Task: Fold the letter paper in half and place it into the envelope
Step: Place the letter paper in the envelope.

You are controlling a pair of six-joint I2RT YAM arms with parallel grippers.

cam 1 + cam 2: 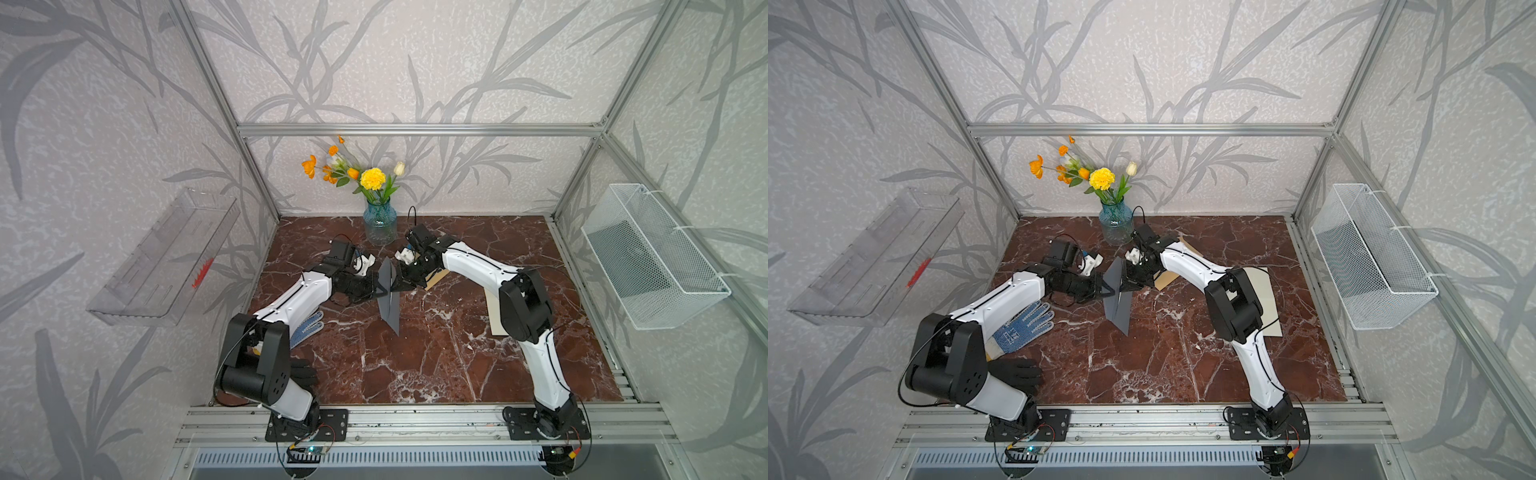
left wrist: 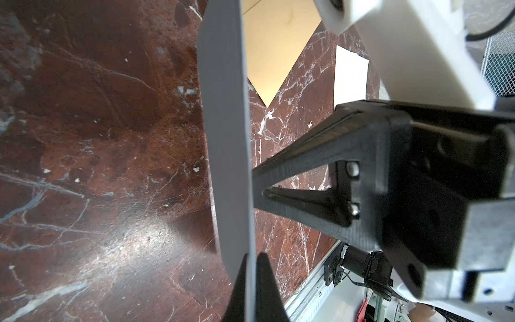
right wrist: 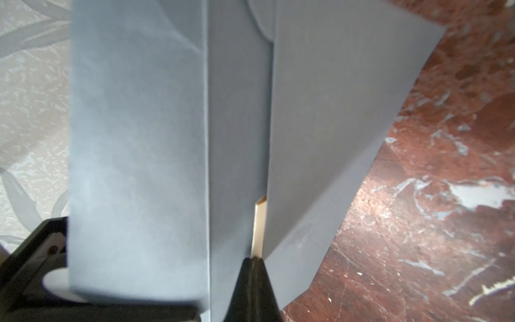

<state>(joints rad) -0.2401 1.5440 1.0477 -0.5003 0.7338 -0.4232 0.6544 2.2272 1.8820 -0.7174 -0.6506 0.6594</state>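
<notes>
A grey envelope [image 1: 388, 291] [image 1: 1119, 296] stands on edge above the marble table [image 1: 415, 365], held between both arms. My left gripper [image 1: 379, 292] [image 2: 250, 258] is shut on one edge of the envelope [image 2: 225, 111]. My right gripper [image 1: 397, 286] [image 3: 253, 259] comes from the opposite side, shut on a thin cream strip, the letter paper [image 3: 259, 225]. That strip sits in the slit between the envelope's flap and body [image 3: 139, 139]. Most of the paper is hidden inside, so its fold does not show.
A glass vase of flowers [image 1: 380, 226] stands just behind the grippers. A tan sheet [image 1: 1165, 278] and a cream sheet [image 1: 1264, 299] lie under the right arm. A blue-dotted glove [image 1: 1021, 328] and a black glove [image 1: 1017, 374] lie by the left arm. A wire basket [image 1: 652, 257] and a clear tray [image 1: 166, 257] hang on the side walls.
</notes>
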